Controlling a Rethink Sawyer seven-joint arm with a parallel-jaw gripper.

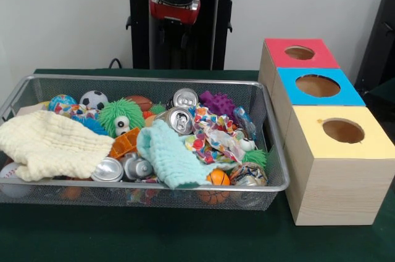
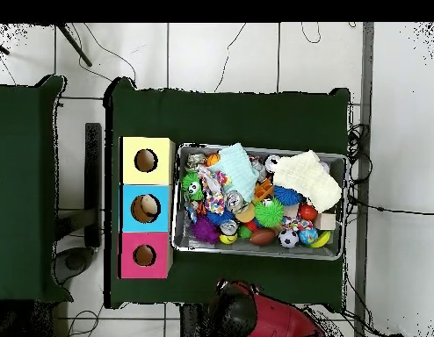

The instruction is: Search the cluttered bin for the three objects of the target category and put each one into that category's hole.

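Note:
The silver wire-mesh bin (image 1: 148, 79) sits on the green table, full of clutter. It holds a pale yellow cloth (image 1: 52, 145), a mint cloth (image 1: 170, 157), a spotted cloth (image 1: 213, 135), several drink cans (image 1: 180, 119), a green fuzzy ball (image 1: 120, 117), a soccer ball (image 1: 94, 99), a brown football (image 1: 141, 102), a small basketball (image 1: 218, 179) and a purple spiky ball (image 1: 216, 103). The bin also shows in the overhead view (image 2: 256, 252). My gripper (image 1: 175, 12) is drawn back at the pedestal, behind the bin and well above it, holding nothing. It is at the bottom edge of the table in the overhead view (image 2: 234, 307).
Three wooden boxes with round holes stand in a row beside the bin: red top (image 1: 300, 53), blue top (image 1: 318, 86), yellow top (image 1: 342, 131). In the overhead view they lie left of the bin (image 2: 146, 208). A second green table (image 2: 27, 184) stands further left.

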